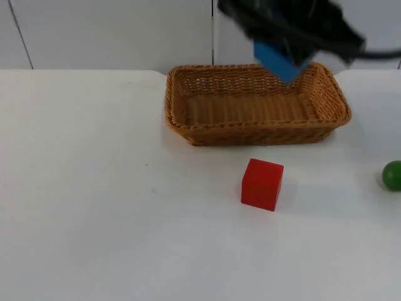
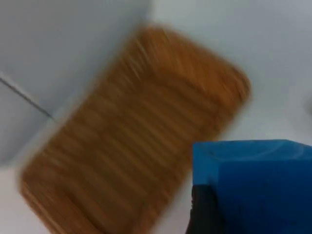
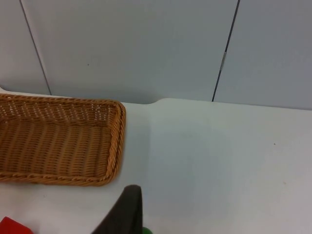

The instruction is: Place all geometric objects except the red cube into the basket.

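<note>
The left gripper [image 1: 285, 56] is hovering above the right end of the wicker basket [image 1: 188, 128], its jaws gripping a blue block [image 1: 280, 61]. From the left wrist, the blue block [image 2: 253, 185] appears beside the basket [image 2: 122, 156]. The red cube [image 1: 262, 184] is sitting on the white table [image 1: 94, 219] just in front of the basket. A green ball [image 1: 393, 175] is lying at the table's right edge, well apart. The right arm is waiting near the basket's end [image 3: 58, 141]; its jaws' state cannot be told.
</note>
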`<state>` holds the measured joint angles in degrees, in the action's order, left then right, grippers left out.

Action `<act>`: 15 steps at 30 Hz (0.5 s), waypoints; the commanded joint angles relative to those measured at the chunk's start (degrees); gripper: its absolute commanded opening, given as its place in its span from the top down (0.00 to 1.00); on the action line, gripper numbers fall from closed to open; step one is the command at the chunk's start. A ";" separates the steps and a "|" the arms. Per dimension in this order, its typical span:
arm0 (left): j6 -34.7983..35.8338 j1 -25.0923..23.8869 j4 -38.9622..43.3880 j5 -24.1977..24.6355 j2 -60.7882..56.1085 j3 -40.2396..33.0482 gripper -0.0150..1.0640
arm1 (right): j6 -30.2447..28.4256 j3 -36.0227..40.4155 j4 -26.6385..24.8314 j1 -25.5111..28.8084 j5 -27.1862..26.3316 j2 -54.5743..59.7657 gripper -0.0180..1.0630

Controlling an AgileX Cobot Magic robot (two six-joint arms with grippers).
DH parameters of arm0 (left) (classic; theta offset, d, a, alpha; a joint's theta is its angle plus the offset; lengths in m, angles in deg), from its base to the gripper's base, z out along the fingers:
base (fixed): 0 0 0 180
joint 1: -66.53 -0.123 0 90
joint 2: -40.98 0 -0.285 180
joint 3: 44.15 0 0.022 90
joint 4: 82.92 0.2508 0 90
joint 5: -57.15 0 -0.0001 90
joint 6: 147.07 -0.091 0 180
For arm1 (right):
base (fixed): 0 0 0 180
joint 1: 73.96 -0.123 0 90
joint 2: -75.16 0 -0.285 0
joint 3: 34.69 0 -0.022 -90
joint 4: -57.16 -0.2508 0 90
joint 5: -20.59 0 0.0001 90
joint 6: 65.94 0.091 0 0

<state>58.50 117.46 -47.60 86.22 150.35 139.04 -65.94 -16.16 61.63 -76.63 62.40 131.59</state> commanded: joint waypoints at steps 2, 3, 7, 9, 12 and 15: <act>7.89 -1.79 7.78 -5.16 -0.65 2.49 0.99 | -0.90 -0.36 0.15 0.10 -0.44 -0.32 0.01; 11.26 -3.15 8.56 -8.14 -0.42 2.73 0.99 | -0.90 -0.36 0.15 0.10 -0.58 -0.32 0.01; 20.49 -8.00 8.54 -14.49 0.71 2.77 0.99 | -0.90 -0.36 0.15 0.10 -1.12 -0.32 0.01; 24.61 -11.23 7.48 -16.87 2.62 3.45 0.99 | -0.90 -0.36 0.15 0.10 -1.28 -0.32 0.01; 25.26 -13.93 5.58 -15.97 5.81 5.81 0.99 | -0.90 -0.36 0.15 0.10 -1.28 -0.32 0.01; 22.94 -14.40 5.57 -11.89 11.76 11.02 0.99 | -0.90 -0.36 0.15 0.10 -1.28 -0.32 0.01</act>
<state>81.69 102.87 -41.10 73.67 160.12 148.45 -65.94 -16.16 61.63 -76.63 61.77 131.59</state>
